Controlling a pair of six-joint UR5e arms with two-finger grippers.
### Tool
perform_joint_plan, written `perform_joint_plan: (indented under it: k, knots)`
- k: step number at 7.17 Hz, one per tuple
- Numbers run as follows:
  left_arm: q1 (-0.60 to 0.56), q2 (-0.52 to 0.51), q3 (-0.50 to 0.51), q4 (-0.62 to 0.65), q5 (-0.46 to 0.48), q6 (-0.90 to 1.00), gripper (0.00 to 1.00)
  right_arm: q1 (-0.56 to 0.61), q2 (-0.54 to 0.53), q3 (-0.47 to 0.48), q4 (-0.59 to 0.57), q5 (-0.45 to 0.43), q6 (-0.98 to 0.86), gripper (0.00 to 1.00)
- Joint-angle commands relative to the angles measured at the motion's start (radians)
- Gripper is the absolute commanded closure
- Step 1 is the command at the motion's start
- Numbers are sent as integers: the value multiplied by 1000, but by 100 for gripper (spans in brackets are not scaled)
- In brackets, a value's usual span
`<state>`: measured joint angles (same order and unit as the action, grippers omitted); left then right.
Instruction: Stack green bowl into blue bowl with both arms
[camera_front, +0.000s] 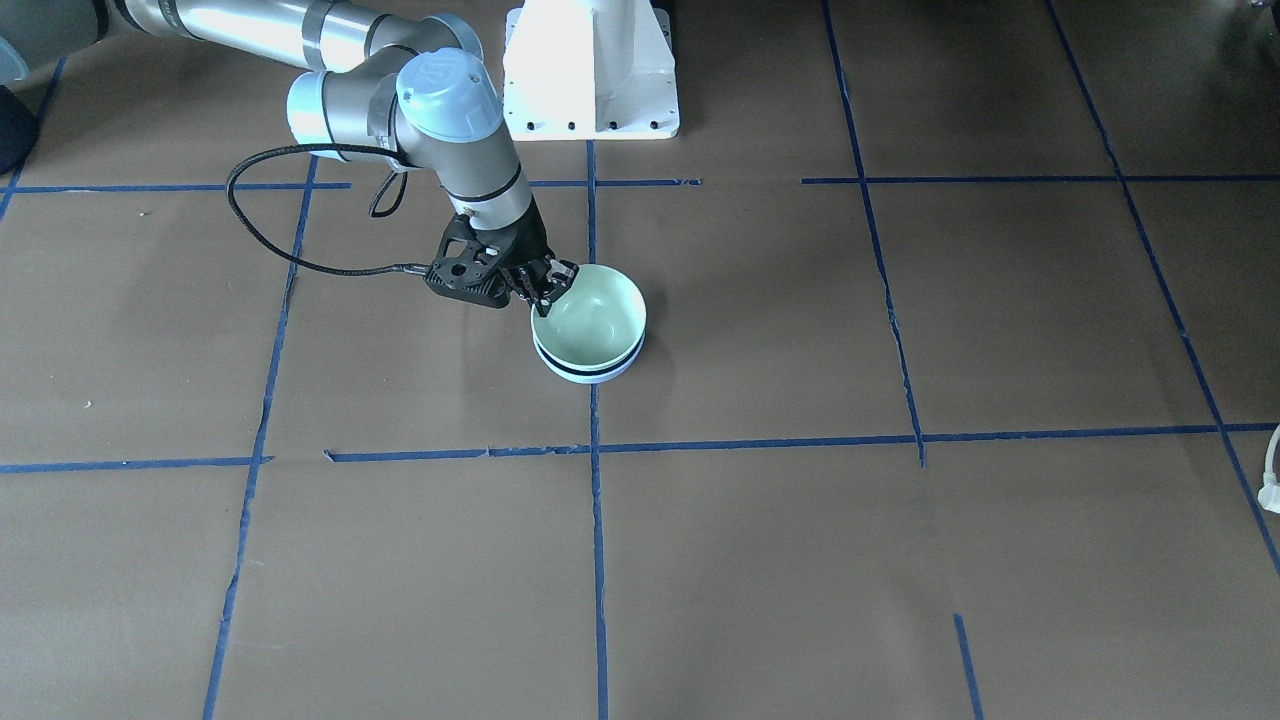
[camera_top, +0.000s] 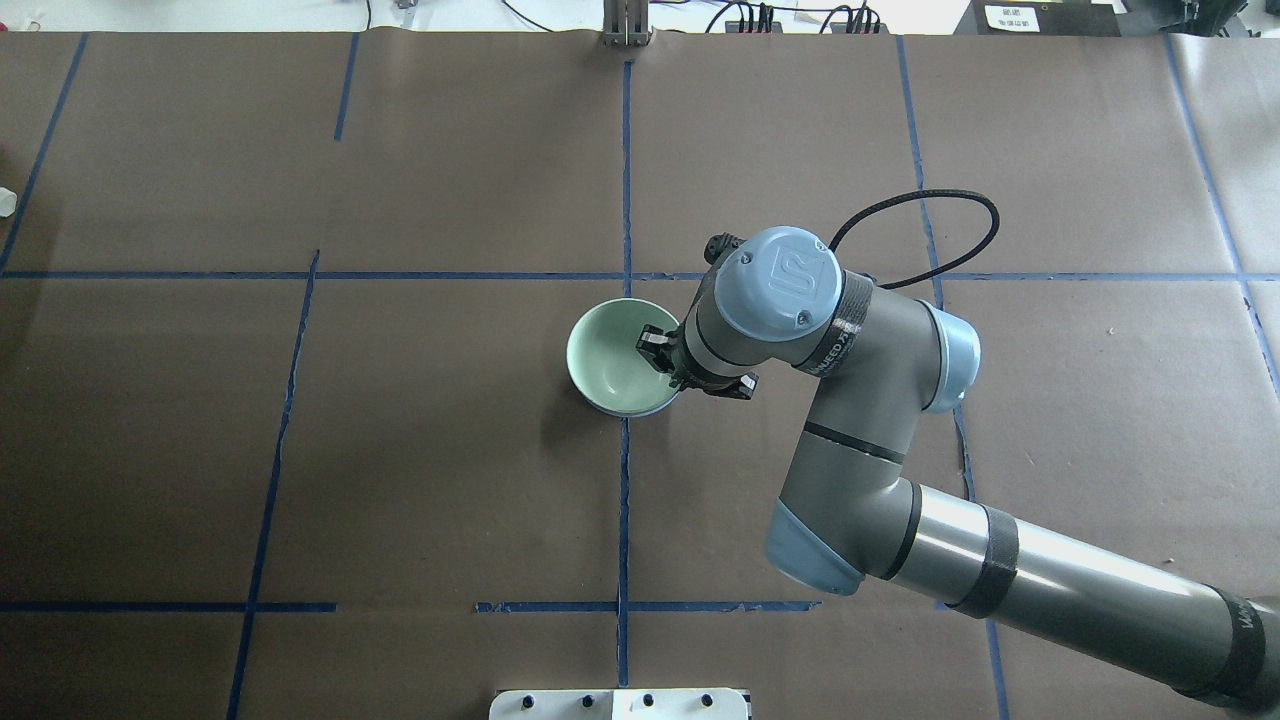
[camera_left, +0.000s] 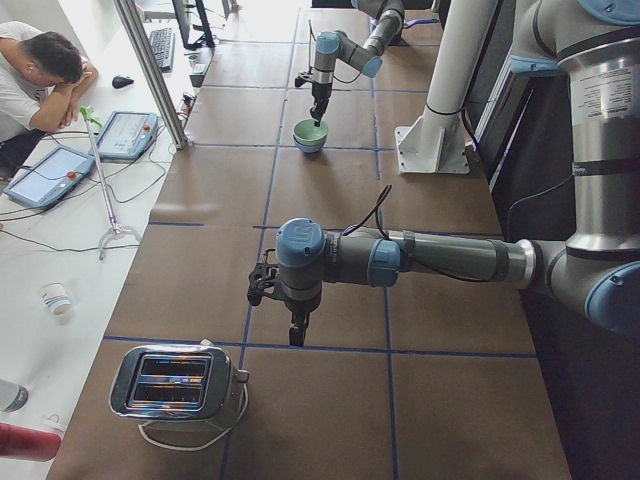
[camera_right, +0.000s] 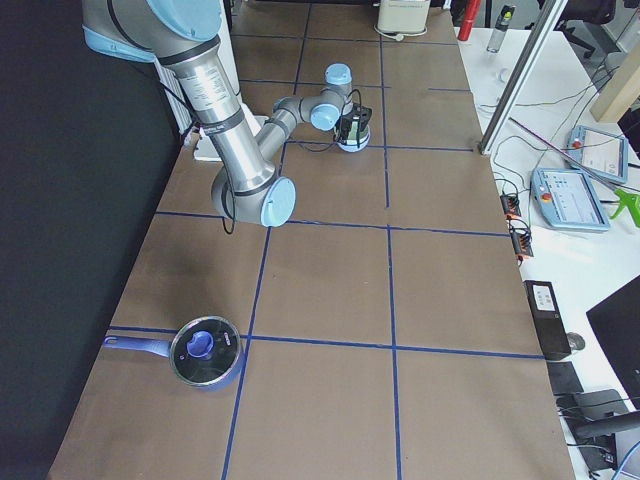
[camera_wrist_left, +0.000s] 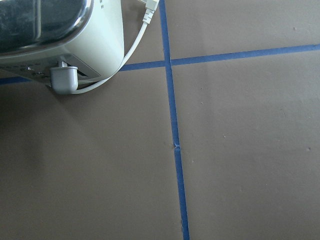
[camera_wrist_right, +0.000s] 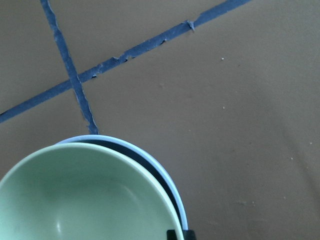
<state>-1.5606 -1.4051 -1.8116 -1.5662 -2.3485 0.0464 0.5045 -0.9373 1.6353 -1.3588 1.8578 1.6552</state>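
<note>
The green bowl (camera_front: 592, 318) sits nested in the blue bowl (camera_front: 590, 376) near the table's middle, with a dark gap between the rims. In the right wrist view the green bowl (camera_wrist_right: 75, 200) lies inside the blue bowl's rim (camera_wrist_right: 150, 159). My right gripper (camera_front: 550, 286) is at the green bowl's rim on the robot's side. One finger is inside the bowl (camera_top: 610, 365), and the gripper (camera_top: 658, 352) looks shut on that rim. My left gripper (camera_left: 297, 336) hangs over bare table far off near a toaster; I cannot tell whether it is open or shut.
A silver toaster (camera_left: 175, 385) with a white cord stands by the left arm and shows in the left wrist view (camera_wrist_left: 50, 35). A blue lidded pot (camera_right: 205, 350) sits at the table's right end. The white pedestal (camera_front: 590, 70) stands behind the bowls.
</note>
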Motion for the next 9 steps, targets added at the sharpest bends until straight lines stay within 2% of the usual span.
perform_joint_plan:
  k: [1,5,6,7,8,9]
  knots:
    - [1,0,0,0,0,1,0,-4,-4,0,0,-2,0,90]
    - [1,0,0,0,0,0,0,-4,-6,-2,-2,-35,0,90]
    - [1,0,0,0,0,0,0,-4,-6,-2,-2,-35,0,84]
    - [1,0,0,0,0,0,0,-4,-6,-2,-2,-35,-3,45]
    - [1,0,0,0,0,0,0,-4,-3,-2,-2,-41,-17,1]
    - [1,-2,0,0,0,0,0,-1,0,-2,-3,-39,-24,0]
